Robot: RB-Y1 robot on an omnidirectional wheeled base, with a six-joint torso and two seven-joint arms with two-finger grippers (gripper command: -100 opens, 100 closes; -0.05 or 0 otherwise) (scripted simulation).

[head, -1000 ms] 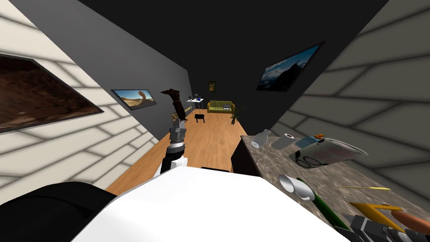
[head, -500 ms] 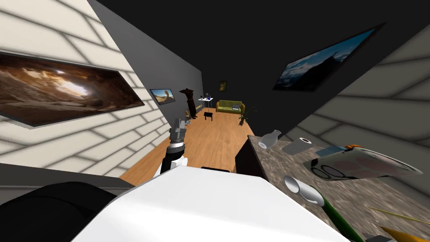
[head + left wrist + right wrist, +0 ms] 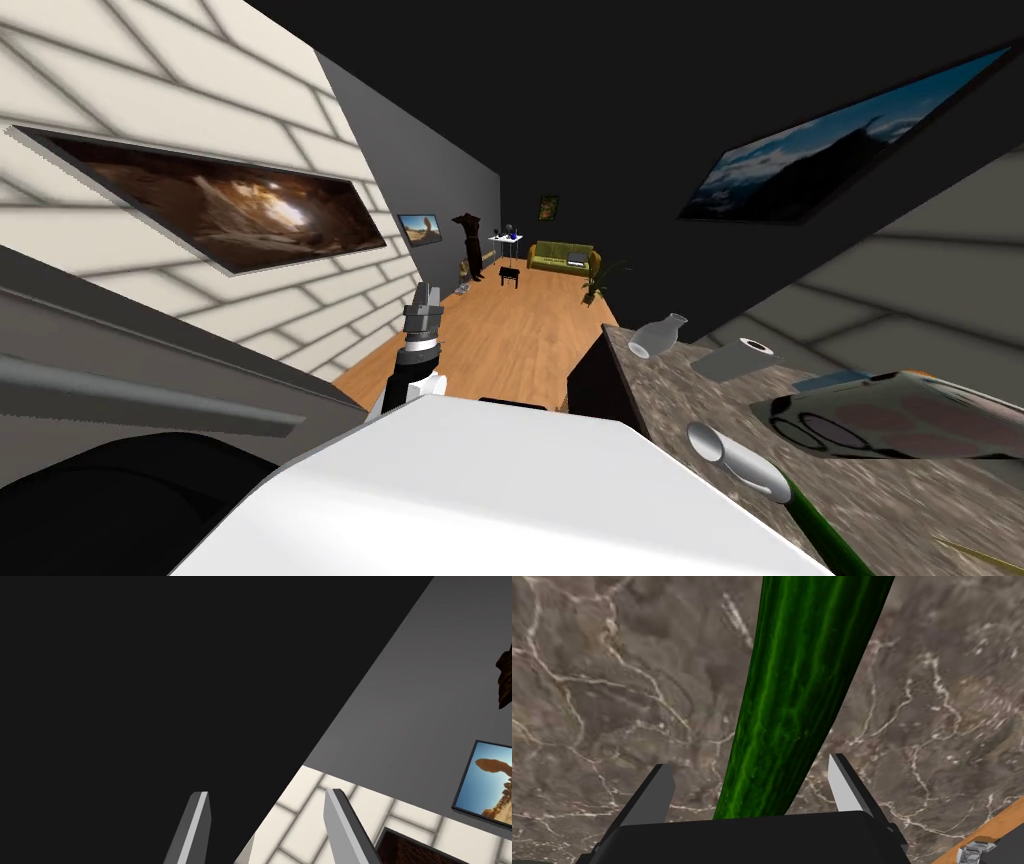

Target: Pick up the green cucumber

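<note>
A dark green cucumber [image 3: 807, 676] with lighter green streaks lies flat on a bench [image 3: 612, 676] with a brown-grey marbled top and pale veins. In the right wrist view the cucumber runs straight away from the right gripper [image 3: 751, 763], with its near part between the two fingers. The right gripper is open: one finger [image 3: 657, 791] stands clear of the cucumber on one side, the other finger [image 3: 844, 783] stands just beside it on the other, and neither presses it.

In the head view the cucumber [image 3: 820, 530] shows as a narrow green strip at the near right of the bench [image 3: 680, 400]. Its far end is just beside a white cup [image 3: 740, 465] lying on its side. Farther along the bench stands a white bottle [image 3: 660, 335] near the far left corner. To the right of the bottle stands a grey roll with a hole in its top, and nearer sits a large rounded grey-green object [image 3: 890, 415].

To the left of the bench, a wooden floor [image 3: 520, 330] stretches away to a green sofa [image 3: 565, 258] at the far end. The left arm is raised over this floor, well apart from the bench. The left gripper [image 3: 268, 792] is open and empty, its fingers [image 3: 200, 816] spread apart.
</note>
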